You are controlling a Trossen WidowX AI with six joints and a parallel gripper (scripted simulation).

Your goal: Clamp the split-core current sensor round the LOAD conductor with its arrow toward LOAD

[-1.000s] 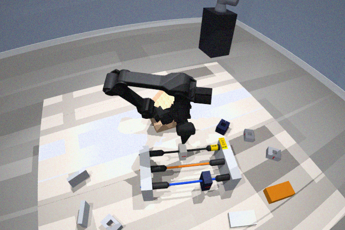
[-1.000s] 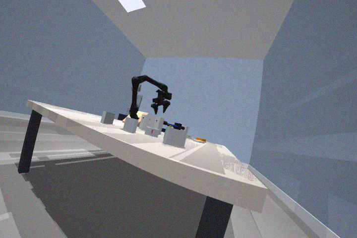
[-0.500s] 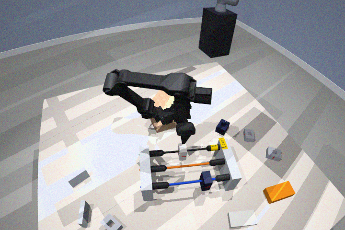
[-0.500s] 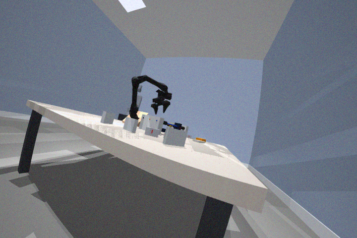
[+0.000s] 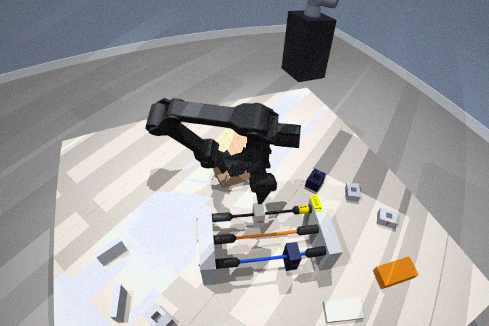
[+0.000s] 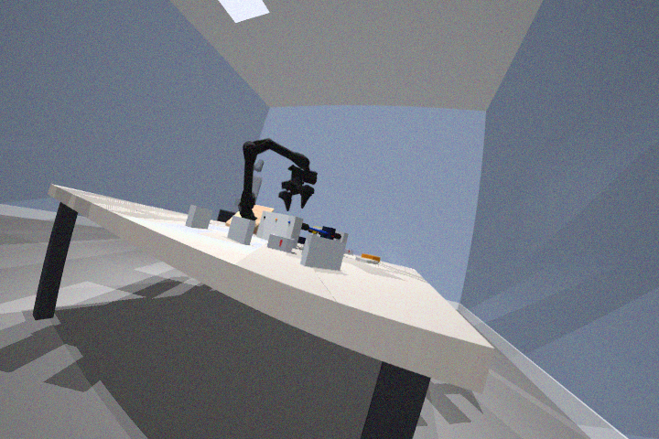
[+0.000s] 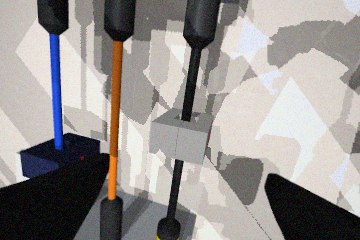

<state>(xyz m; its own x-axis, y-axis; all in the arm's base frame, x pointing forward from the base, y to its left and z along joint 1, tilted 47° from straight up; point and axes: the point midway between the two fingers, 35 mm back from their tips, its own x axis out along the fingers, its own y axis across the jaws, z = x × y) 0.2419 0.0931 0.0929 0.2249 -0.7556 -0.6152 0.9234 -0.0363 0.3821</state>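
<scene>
The grey split-core sensor [image 5: 258, 213] [image 7: 180, 141] sits round the black conductor [image 5: 281, 211] [image 7: 190, 92], about midway along it. Its two halves meet at a seam in the wrist view. I cannot see its arrow. The yellow LOAD marker [image 5: 316, 202] stands at the right end of that conductor, beside a yellow sleeve [image 5: 301, 209] [image 7: 168, 231]. My gripper [image 5: 262, 195] [image 6: 296, 198] [image 7: 189, 171] is open and empty. It hangs just above the sensor, clear of it, with one finger on each side in the wrist view.
An orange conductor [image 5: 266, 234] [image 7: 115, 100] and a blue conductor [image 5: 262, 259] [image 7: 55, 90] run parallel in the same grey frame [image 5: 327, 234]. A dark blue clamp [image 5: 292, 256] [image 7: 43, 157] sits on the blue one. Loose sensors [image 5: 315, 179] [image 5: 352, 191] [image 5: 387, 217] and an orange block [image 5: 395, 271] lie to the right.
</scene>
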